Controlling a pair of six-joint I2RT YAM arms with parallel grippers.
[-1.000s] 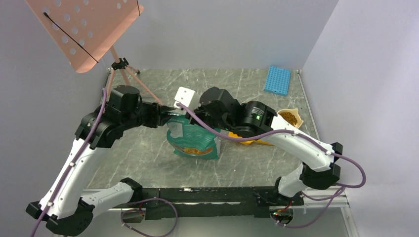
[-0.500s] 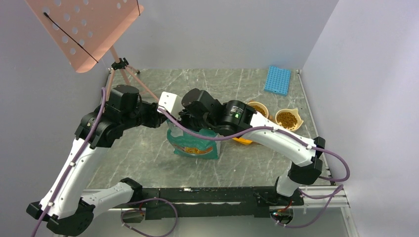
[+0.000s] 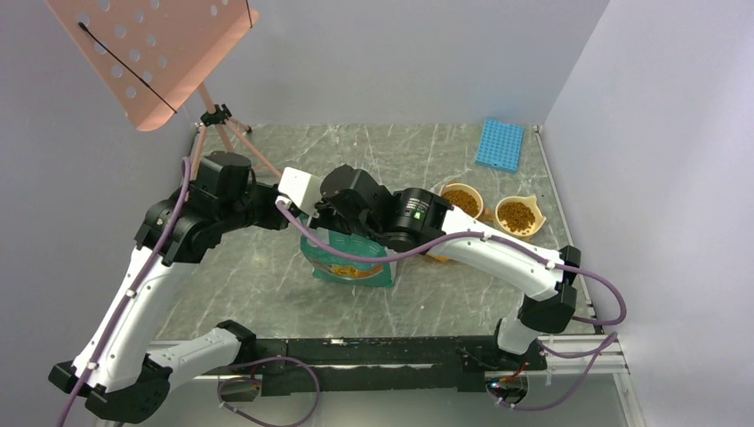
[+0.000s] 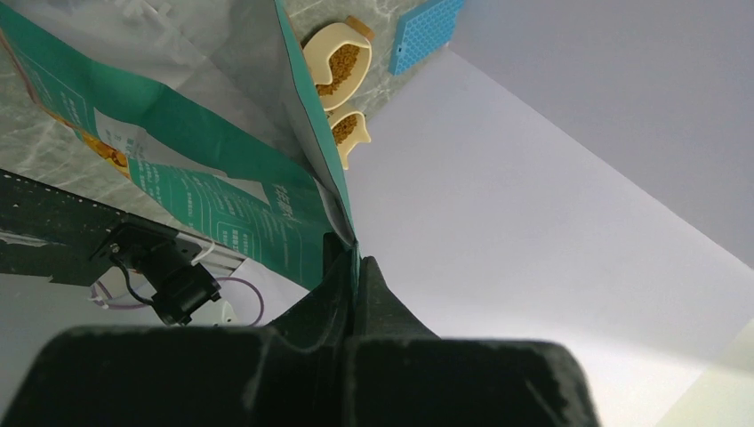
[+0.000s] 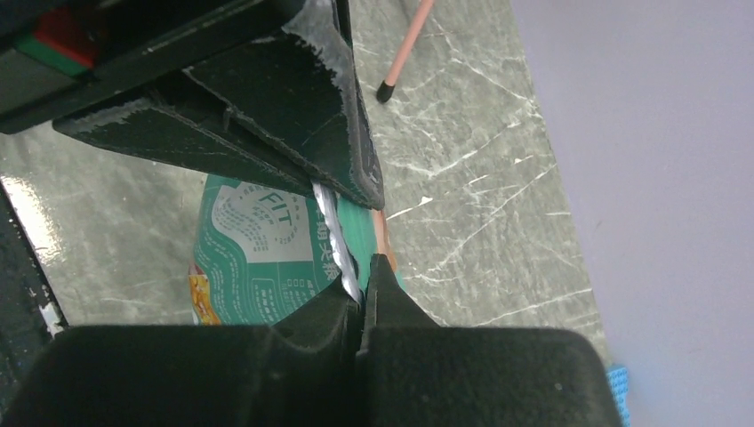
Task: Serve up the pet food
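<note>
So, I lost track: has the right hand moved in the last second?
Yes. The right hand swung left, away from the blue tube rack, along the pet-food bag top.

The right gripper (image 5: 363, 267), a second ago a little further to the right, now sits at the top edge of the bag (image 3: 351, 258), just beside the left gripper (image 4: 356, 258). Both sets of jaws, earlier apart, now pinch that edge. To the right gripper's right, a second bowl (image 3: 445, 191) of pet food (image 3: 461, 199) comes into view.
</note>
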